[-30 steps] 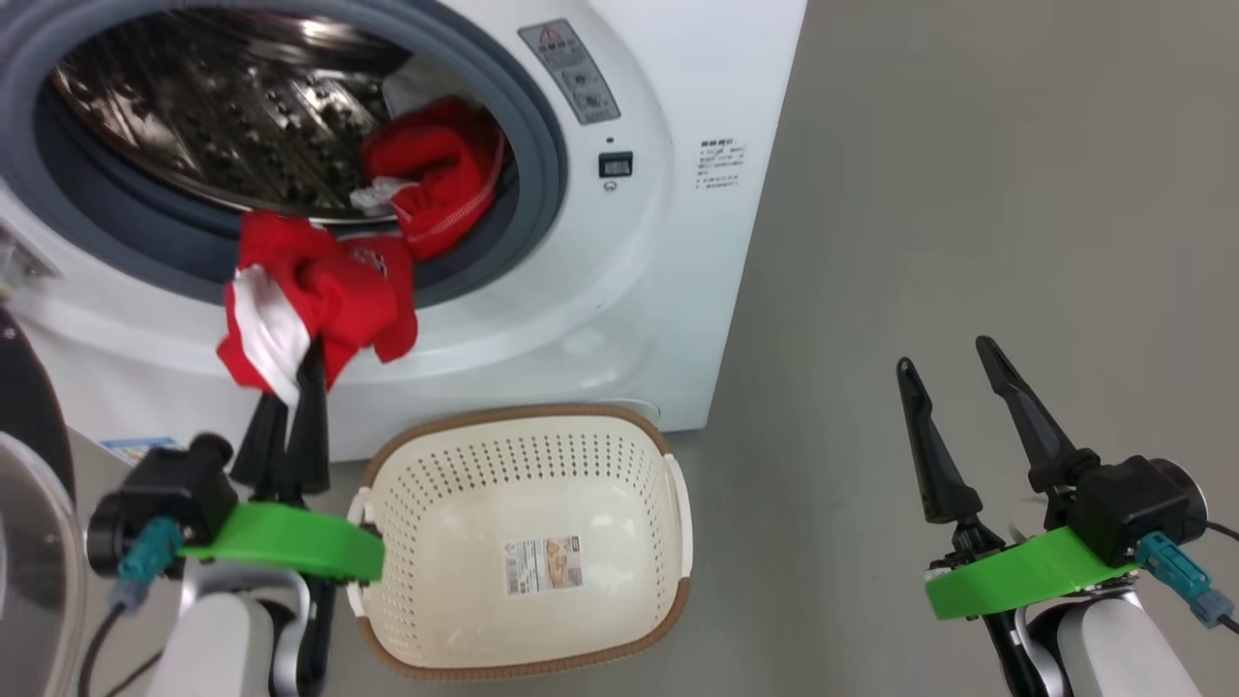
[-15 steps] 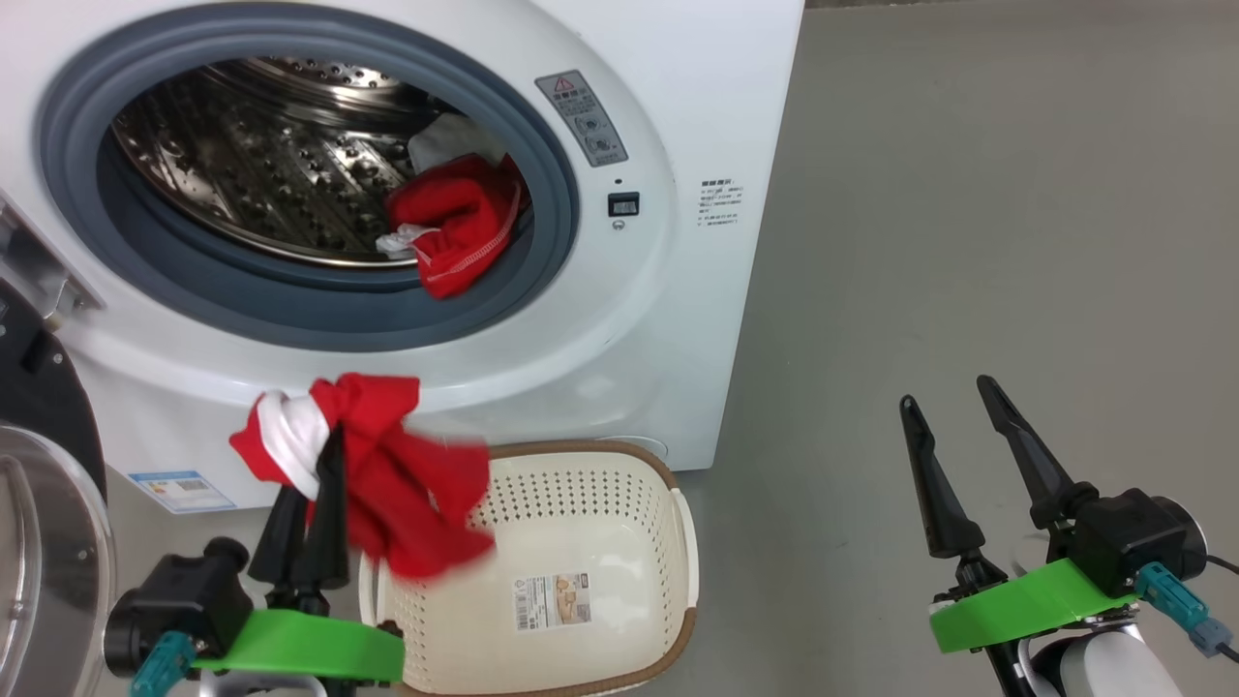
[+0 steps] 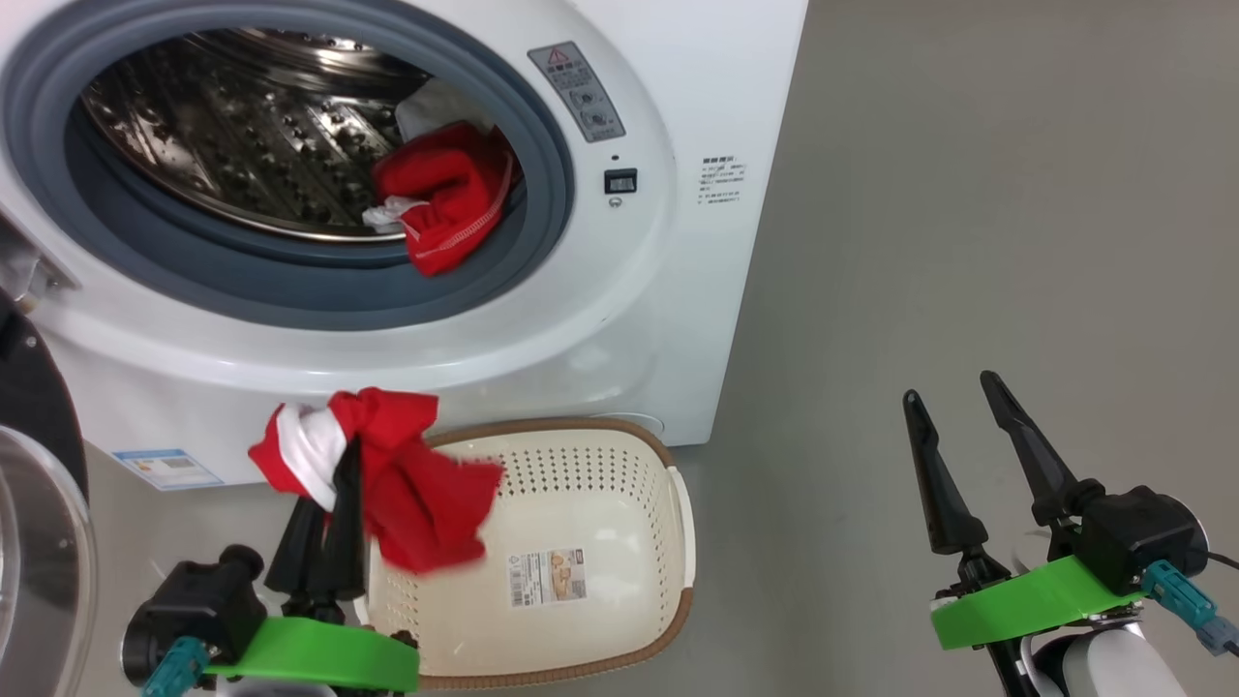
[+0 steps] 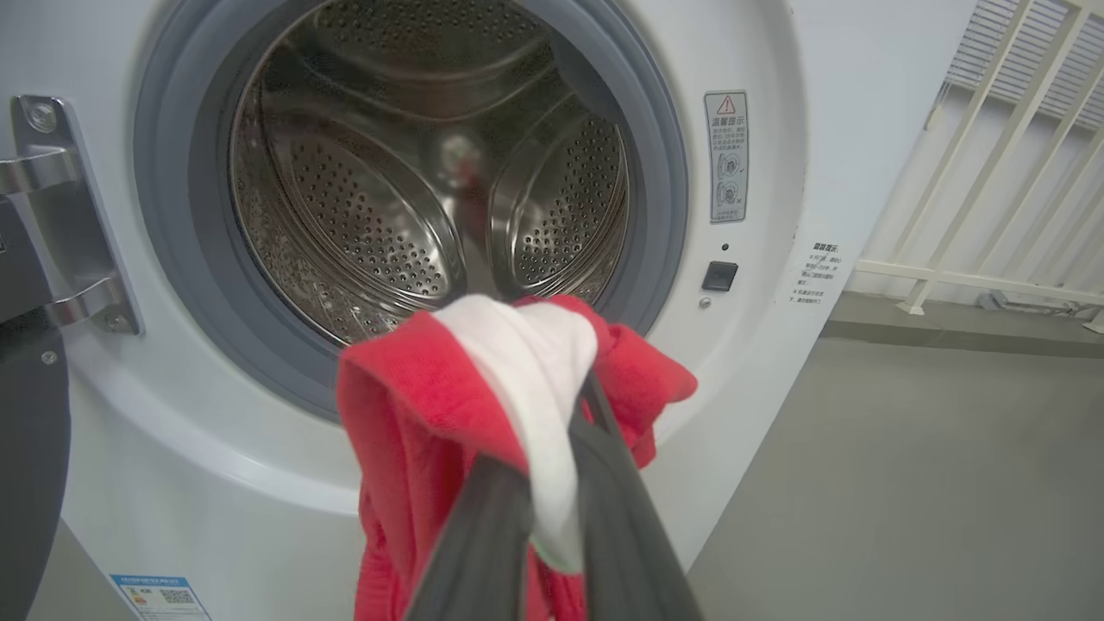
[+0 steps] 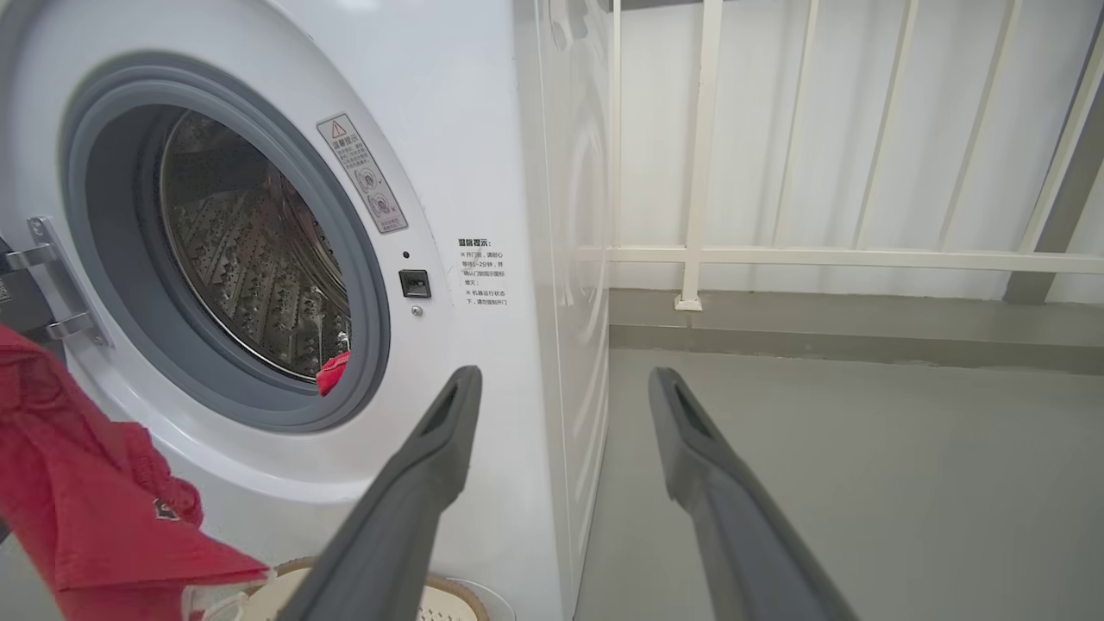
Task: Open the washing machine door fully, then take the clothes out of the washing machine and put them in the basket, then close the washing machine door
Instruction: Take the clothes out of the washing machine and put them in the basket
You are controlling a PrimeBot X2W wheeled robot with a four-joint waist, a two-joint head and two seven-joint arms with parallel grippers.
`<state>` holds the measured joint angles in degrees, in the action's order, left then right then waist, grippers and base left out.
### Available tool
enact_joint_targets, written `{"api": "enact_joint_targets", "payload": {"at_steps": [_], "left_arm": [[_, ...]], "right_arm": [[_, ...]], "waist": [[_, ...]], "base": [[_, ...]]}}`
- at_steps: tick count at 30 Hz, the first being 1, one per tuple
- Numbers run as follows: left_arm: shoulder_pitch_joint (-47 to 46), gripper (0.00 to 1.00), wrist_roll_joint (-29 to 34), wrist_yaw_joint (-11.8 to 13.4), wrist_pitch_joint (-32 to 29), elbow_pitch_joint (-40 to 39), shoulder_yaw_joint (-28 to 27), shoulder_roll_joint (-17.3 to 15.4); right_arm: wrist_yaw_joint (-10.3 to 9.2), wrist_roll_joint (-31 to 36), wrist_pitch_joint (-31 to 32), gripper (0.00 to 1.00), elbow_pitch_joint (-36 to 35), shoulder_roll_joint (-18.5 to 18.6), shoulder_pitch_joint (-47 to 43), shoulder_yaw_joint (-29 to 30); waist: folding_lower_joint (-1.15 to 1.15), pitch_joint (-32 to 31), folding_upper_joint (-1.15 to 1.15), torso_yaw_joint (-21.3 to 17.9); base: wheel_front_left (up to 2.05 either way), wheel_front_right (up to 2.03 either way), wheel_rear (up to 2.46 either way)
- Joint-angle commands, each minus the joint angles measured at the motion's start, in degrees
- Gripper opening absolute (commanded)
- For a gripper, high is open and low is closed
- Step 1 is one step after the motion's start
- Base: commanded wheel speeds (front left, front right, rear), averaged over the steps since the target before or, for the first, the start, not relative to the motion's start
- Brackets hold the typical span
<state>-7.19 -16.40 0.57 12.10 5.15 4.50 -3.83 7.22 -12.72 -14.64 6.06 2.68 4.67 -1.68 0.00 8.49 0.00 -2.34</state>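
Note:
The washing machine [image 3: 629,319] stands open, and its door [image 3: 29,416] is swung out at the left edge of the head view. My left gripper [image 3: 344,455] is shut on a red and white garment [image 3: 416,503] of the clothes. The garment hangs over the left rim of the cream basket [image 3: 561,427], which stands on the floor before the machine. More red and white clothes [image 3: 445,203] lie at the right of the steel drum [image 3: 242,126]. My right gripper [image 3: 949,387] stands open and empty over the floor at the right. In the left wrist view the garment [image 4: 414,405] drapes over the fingers [image 4: 621,517].
Grey floor [image 3: 968,242] lies to the right of the machine. A white railing [image 5: 819,257] runs behind it. The door hinge [image 4: 52,216] sits at the left of the opening. The right wrist view catches the held garment [image 5: 69,492] and the basket rim [image 5: 293,573].
My left gripper has pulled the red and white garment a little way back from the drum's lip, to above the basket's left rim. The head view has shifted. The right gripper stays open and still.

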Motion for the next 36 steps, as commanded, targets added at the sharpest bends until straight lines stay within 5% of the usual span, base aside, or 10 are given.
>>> {"api": "enact_joint_targets", "payload": {"at_steps": [1,12,22,36], "left_arm": [[-1.67,0.0,-0.74,0.17,-0.14,-0.85,-1.48,-0.38],[-6.92,0.0,-3.26,-0.41,-1.07,7.14,-0.37,0.05],[-17.42,0.0,-5.56,-2.37,1.37,24.25,0.88,0.53],[-31.86,0.0,-7.73,-5.04,-0.15,47.96,1.22,0.03]], "right_arm": [[0.26,-0.15,-0.36,1.0,-1.63,0.2,1.7,-1.28],[0.26,0.19,-0.36,1.0,-1.73,0.2,3.14,-1.25],[0.26,1.1,-0.36,1.0,-2.8,0.2,6.1,-1.6],[0.26,-0.66,-0.36,1.0,-3.05,0.2,10.15,-2.71]], "waist": [[0.0,0.72,0.0,-0.26],[0.0,5.39,0.0,-0.46],[0.0,12.41,0.0,0.58],[0.0,21.76,0.0,-2.8]], "base": [[0.0,0.0,0.0],[0.0,0.0,0.0],[0.0,0.0,0.0],[0.0,0.0,0.0]]}}
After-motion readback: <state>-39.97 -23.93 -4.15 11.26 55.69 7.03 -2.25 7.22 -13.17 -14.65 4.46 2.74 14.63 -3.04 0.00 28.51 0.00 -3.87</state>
